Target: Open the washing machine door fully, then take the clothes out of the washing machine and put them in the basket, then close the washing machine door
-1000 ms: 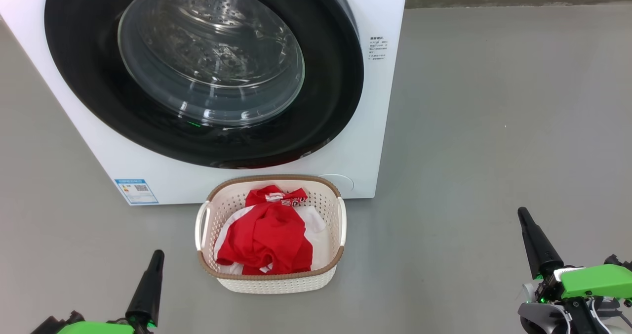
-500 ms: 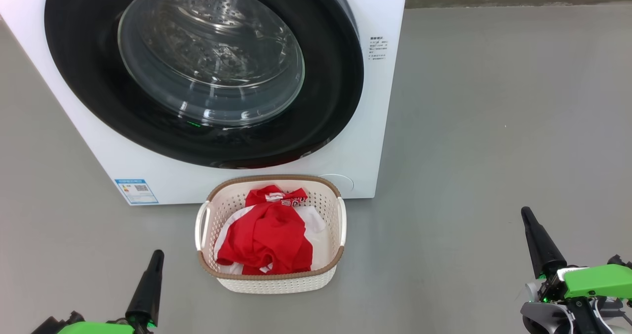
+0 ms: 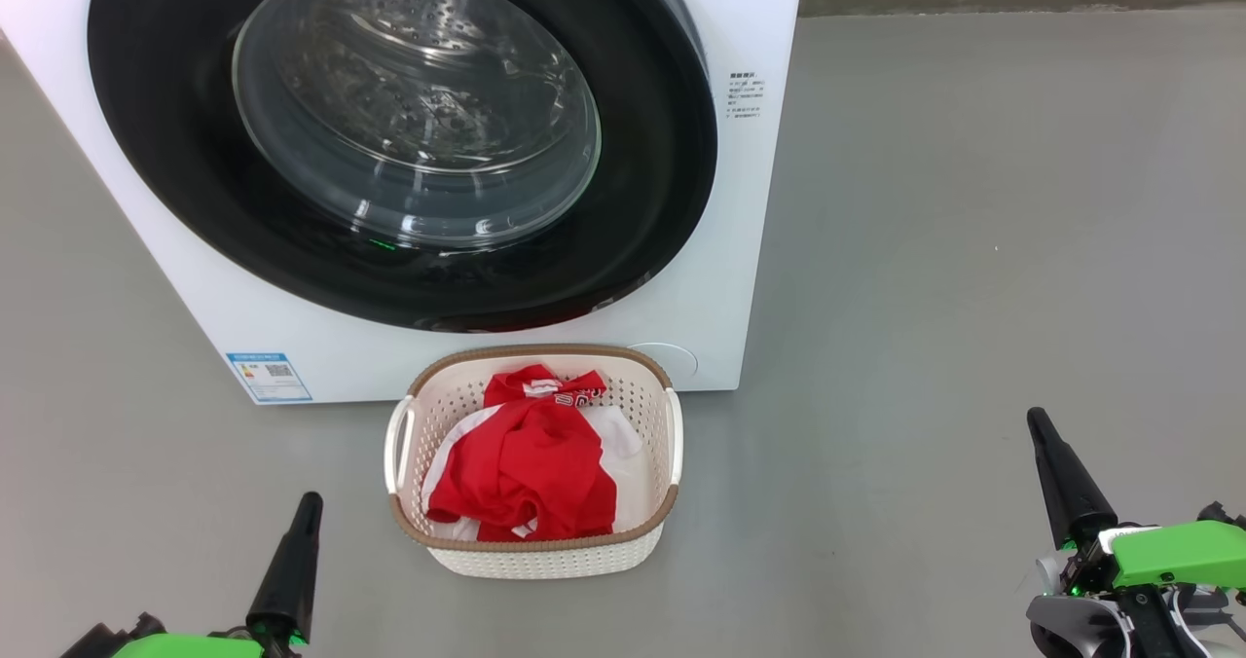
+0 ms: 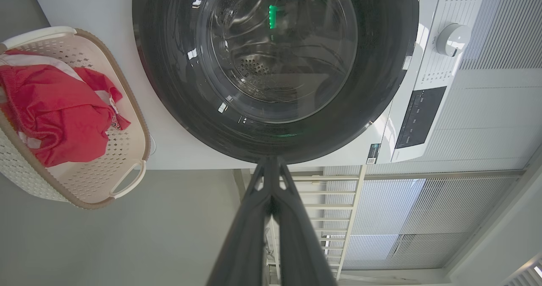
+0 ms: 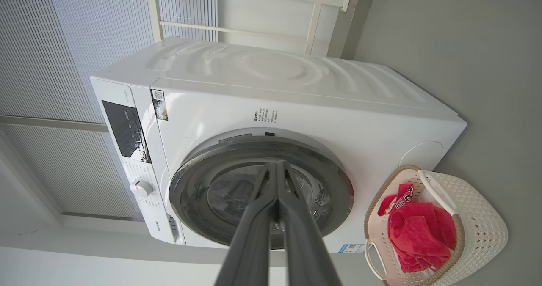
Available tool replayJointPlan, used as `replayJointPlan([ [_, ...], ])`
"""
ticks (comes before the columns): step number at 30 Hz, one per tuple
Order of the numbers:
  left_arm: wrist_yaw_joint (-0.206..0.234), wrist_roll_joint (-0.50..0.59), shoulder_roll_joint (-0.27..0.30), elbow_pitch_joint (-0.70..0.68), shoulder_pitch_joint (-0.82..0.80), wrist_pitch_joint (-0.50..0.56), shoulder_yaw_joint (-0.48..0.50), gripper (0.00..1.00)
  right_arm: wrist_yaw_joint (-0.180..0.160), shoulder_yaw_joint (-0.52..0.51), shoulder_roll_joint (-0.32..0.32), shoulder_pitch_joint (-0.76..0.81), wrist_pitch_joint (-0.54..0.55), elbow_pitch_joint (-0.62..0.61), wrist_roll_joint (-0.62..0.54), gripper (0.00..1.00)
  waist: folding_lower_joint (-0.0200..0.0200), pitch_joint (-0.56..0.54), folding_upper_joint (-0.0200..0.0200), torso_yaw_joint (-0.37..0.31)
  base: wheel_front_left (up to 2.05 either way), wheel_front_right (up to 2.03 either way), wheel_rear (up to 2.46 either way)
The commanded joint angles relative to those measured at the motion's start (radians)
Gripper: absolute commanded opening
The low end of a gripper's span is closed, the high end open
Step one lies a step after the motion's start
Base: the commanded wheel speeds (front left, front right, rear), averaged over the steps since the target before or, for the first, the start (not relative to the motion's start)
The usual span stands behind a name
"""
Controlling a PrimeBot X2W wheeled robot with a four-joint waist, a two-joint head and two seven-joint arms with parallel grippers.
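Head view, left to right. One left gripper (image 3: 308, 514) sits at the lower left corner, pointing up and slightly right toward the machine. Its jaws are pressed together, and the left wrist view confirms both fingers meeting at the tip. One washing machine (image 3: 750, 278), white, stands on the grey floor (image 3: 973, 249), with one blue label sticker (image 3: 268, 376) low on its front. One washing machine door (image 3: 165, 201), black-rimmed with a glass bowl, lies shut against the machine front. One basket (image 3: 545, 563) stands on the floor just in front of the machine, below the door's lower edge. It holds the clothes (image 3: 526, 473), one red and white heap whose separate pieces cannot be counted. One right gripper (image 3: 1044, 434) sits at the lower right, well apart from the basket, tilted up and slightly left. Its jaws are pressed together, as the right wrist view shows. The wrist views add one dark control panel (image 5: 127, 129) and one white dial (image 5: 141, 188) on the machine's top band. The right wrist view also shows white lettering on a red garment. Both grippers hang clear of machine and basket.
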Motion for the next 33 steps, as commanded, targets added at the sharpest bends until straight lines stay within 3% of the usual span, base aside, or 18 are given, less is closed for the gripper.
replayJointPlan([
  [1,0.001,0.007,0.011,-0.021,-0.04,0.006,0.036,0.0,-0.001,0.019,-0.008,-0.041,0.006,-0.025,-0.008,0.0,0.0,0.0,0.0,0.0,0.0,0.0,0.0],
  [33,0.001,0.012,0.007,-0.02,-0.041,0.011,0.043,0.0,-0.001,0.012,-0.003,-0.041,0.013,-0.024,-0.014,0.0,0.0,0.0,0.0,0.0,0.0,0.0,0.0],
])
